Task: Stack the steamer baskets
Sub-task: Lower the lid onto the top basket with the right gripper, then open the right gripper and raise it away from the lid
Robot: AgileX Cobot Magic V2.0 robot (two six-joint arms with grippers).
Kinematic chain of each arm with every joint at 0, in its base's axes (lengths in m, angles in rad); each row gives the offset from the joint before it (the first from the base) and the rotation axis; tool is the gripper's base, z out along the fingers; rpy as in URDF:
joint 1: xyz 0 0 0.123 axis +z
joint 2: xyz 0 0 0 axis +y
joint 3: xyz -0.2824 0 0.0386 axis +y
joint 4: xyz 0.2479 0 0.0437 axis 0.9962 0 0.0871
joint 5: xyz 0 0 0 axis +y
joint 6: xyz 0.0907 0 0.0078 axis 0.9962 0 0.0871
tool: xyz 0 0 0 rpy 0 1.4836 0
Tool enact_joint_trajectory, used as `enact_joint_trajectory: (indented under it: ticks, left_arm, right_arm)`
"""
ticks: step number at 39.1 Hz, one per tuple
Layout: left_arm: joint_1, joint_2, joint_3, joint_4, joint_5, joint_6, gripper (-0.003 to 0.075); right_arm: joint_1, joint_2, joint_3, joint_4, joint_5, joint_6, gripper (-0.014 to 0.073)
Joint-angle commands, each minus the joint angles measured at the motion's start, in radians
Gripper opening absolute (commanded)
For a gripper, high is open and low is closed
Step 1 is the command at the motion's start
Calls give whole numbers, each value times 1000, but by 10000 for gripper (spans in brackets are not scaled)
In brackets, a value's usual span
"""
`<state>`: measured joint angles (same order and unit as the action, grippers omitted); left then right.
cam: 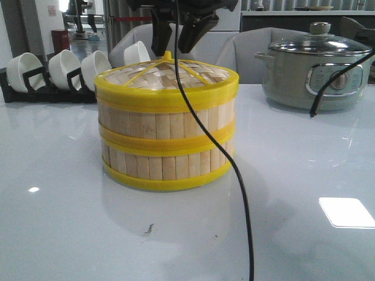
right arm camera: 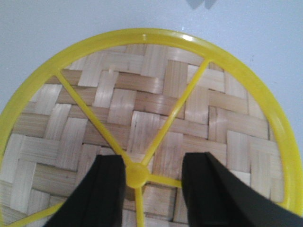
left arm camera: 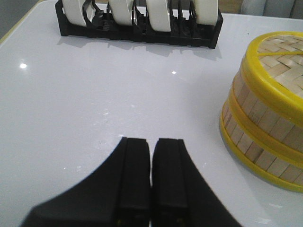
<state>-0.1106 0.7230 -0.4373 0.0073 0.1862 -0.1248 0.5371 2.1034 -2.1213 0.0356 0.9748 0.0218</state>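
Note:
Two steamer baskets (cam: pixel 167 137) stand stacked in the middle of the table, pale bamboo slats with yellow rims. The woven yellow-rimmed lid (cam: pixel 170 76) sits on top; it fills the right wrist view (right arm camera: pixel 142 109). My right gripper (right arm camera: pixel 154 165) is open just above the lid, its fingers either side of the yellow centre knob (right arm camera: pixel 137 174); in the front view it hangs over the stack (cam: pixel 176 41). My left gripper (left arm camera: pixel 151 156) is shut and empty over bare table, to the left of the stack (left arm camera: pixel 265 123).
A black rack of white bowls (cam: pixel 58 73) stands at the back left, also in the left wrist view (left arm camera: pixel 137 21). A grey-green electric pot with glass lid (cam: pixel 316 64) stands at the back right. A black cable (cam: pixel 240 175) hangs in front of the stack.

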Motion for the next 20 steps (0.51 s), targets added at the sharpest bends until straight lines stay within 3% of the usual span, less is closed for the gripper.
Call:
enact_joint_trajectory:
  ticks: [1,10,16,20]
  left_arm:
    - [1,-3,-30,-7,-84,-6,88]
    - [1,-3,-30,-7,-84,-6,88]
    - [1,-3,-30,-7,-84,-6,88]
    - [1,-3,-30,-7,-84,-6,88]
  right_arm:
    - [-22,-118,-36,-24,-62,-9,395]
    - [-133,-289,90,-24,-160,-8,294]
    - [-251,-481,364,-24,-335,-8,205]
    - [-354,-661,619,-23,-508,-8,195]
